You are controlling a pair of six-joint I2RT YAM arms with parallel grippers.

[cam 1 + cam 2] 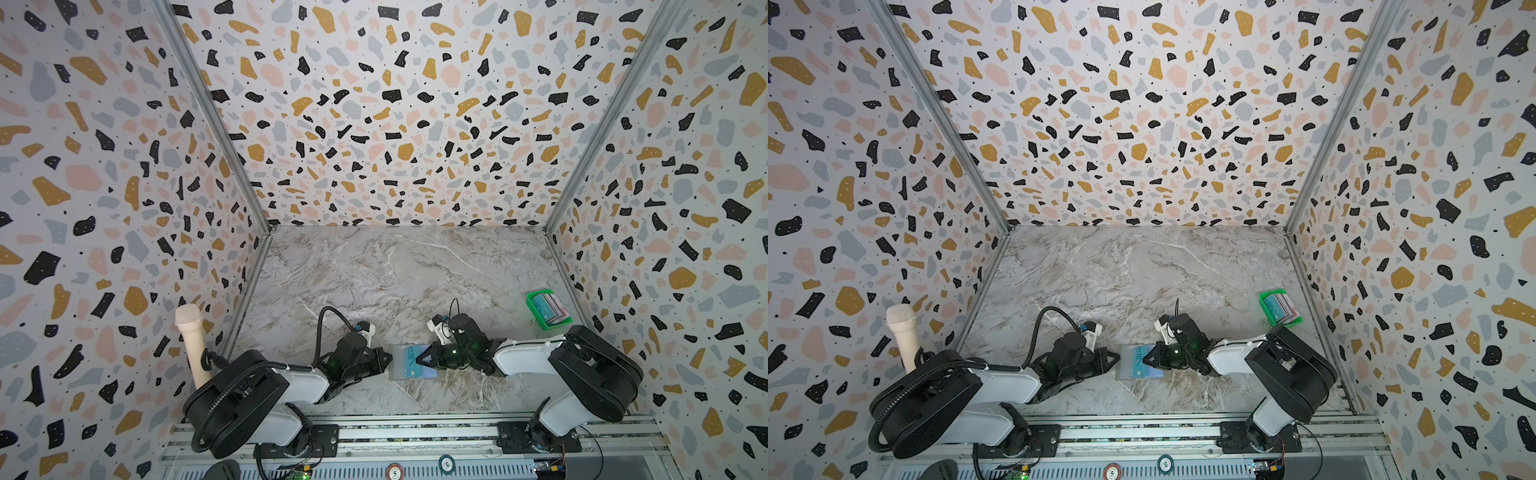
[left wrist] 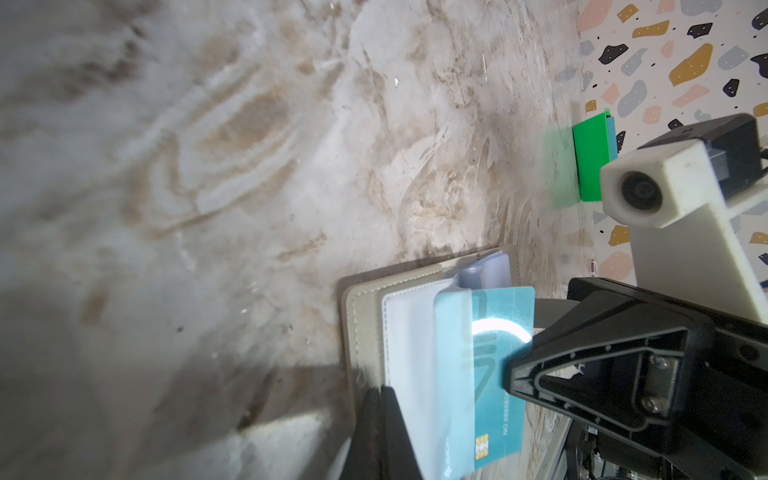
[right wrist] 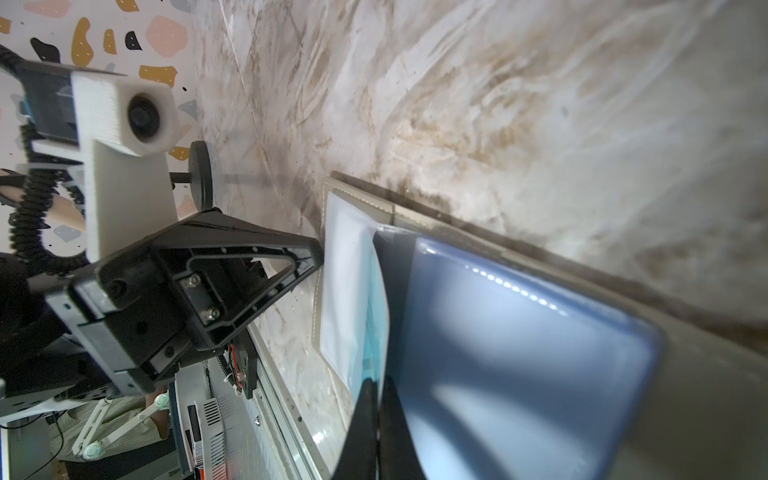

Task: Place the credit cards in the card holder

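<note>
Near the front edge of the marbled grey table, between the two arms, we see the flat grey-taupe folding card holder lying open with its clear pockets facing up. One light blue plastic credit card with a gold chip sits half inside a clear pocket, and its outer part sticks out toward the right arm. We find the right gripper turned on its side, its fingers pressed together on that card's free edge. The left gripper is likewise squeezed closed, its tip touching the holder's opposite edge. We cannot tell whether it pinches the cover or only presses against it. Well apart, near the right wall, a small bright-green plastic tray holds the other credit cards, stacked in mixed colours.
</note>
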